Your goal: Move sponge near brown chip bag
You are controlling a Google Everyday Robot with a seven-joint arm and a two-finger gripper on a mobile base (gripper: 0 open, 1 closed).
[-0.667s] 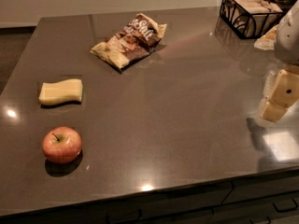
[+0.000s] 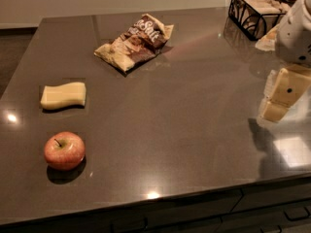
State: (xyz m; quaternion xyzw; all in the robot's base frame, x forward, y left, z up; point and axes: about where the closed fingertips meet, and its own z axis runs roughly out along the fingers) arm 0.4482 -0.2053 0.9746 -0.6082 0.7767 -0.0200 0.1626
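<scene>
Sponge [image 2: 63,95] lies flat at the middle left of the frame on the dark countertop [image 2: 189,135], untouched and well apart from its goal. Just below it, at lower left, sits a red apple [image 2: 64,151]. It is near enough that a wide or skewed approach to the sponge could probably knock it, and a round fruit on a smooth top would likely roll.

The sponge is also low and soft. A grasp taken too high may close on nothing, and one driven too deep may jam against the surface.

Up and to the right, at upper centre-left, the brown chip bag [image 2: 134,42] rests crumpled. It looks light, so a placement that overshoots could push it away or leave the sponge on top of it rather than beside it.

At upper right stands a black wire basket [image 2: 252,11]. At the right edge, under it, the gripper [image 2: 282,98] hangs above the counter, carrying nothing I can see. Whether it is released or clenched I cannot tell. It has the full width of the counter to cross, so any aiming error would have room to grow.
</scene>
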